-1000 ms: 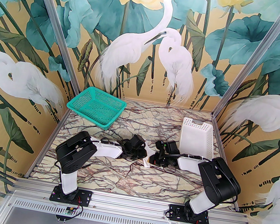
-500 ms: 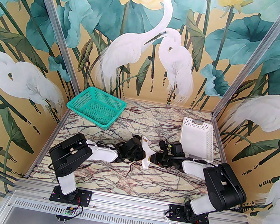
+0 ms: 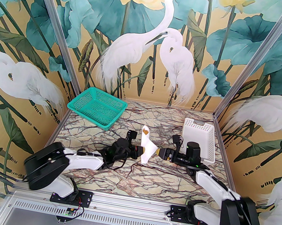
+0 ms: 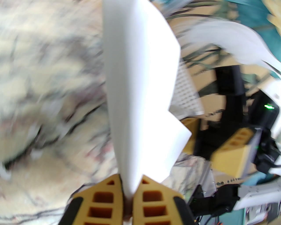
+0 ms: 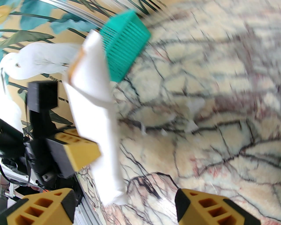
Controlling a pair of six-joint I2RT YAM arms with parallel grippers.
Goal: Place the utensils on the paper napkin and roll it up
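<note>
No writing, label, brand, number or sign is legible on any surface.

Both arms are stretched low and inward, so that the two wrists are brought face to face. The left gripper (image 4: pixel 131 179) is closed, its yellow fingers (image 4: pixel 105 195) pinched on the rolled napkin (image 4: pixel 140 77). The right gripper (image 5: pixel 124 195) is held just beside it, jaws spread wide, with nothing gripped between them.

The robot's links are white shells (image 3: pixel 87 160) joined by bulky black housings (image 3: pixel 42 166), with thin black cables (image 3: pixel 88 153) trailing alongside. Its fingers (image 4: pixel 118 193) are yellow-orange blocks with rectangular cut-outs.
</note>
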